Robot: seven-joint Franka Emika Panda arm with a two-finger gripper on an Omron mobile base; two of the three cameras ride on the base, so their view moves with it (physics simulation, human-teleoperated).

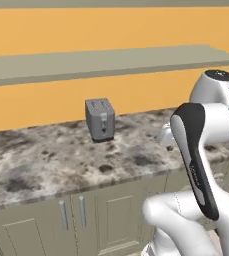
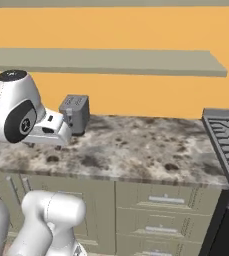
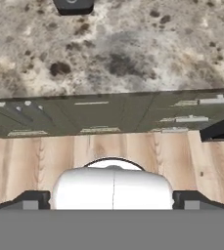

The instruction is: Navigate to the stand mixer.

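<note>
My fingers [image 3: 33,199] are spread wide with nothing between them, hanging over the pale wood floor [image 3: 15,161] in front of the grey-green cabinet fronts [image 3: 99,117].

Ahead runs the speckled grey-brown stone tabletop [image 1: 46,160]. On it stands a boxy grey two-slot toaster [image 1: 100,119] near the orange wall, under a long grey-green shelf [image 1: 101,62]. A dark stove [image 2: 226,135] butts against the tabletop's right end.

I cannot tell from here where the small grey stand mixer is, nor which way its head and long axis point.

I judge it heavy, rigid and top-heavy, best taken by its top handle. This job only asks me to drive to it, so I need no hold.
</note>
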